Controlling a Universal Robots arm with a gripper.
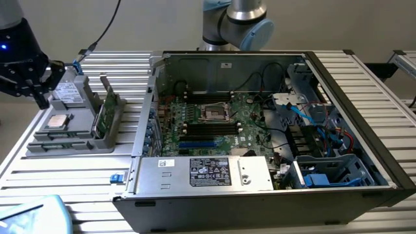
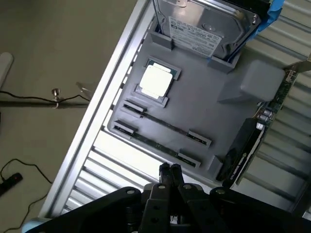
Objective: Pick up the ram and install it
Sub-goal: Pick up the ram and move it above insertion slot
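I have the gripper (image 2: pixel 170 171) hanging above the counter (image 1: pixel 97 170) near its edge at the exterior view's left. The jaws are pressed together with nothing between them, and in the wrist view their tips line up just past the outer end of the grey holder (image 2: pixel 214 116). The ram (image 2: pixel 155 144) lies on its long edge in the holder's outermost slot, seated between two small end blocks. A second slot (image 2: pixel 165 124) of the same kind runs beside it, with the processor (image 2: pixel 155 81) and the hard drive (image 2: pixel 204 24) further along. The taller green card (image 1: pixel 109 114) stands upright on the holder's side towards the open computer case (image 1: pixel 273 126). I judge the ram light and stiff but fragile: a thin board that could crack if levered, with chips and edge contacts that would not take a hard pinch. Only its narrow top edge is exposed, so I reckon the sound hold is across the two flat faces near mid-length, jaws square to the board; a hold near one end could tilt it and make it bind in the blocks
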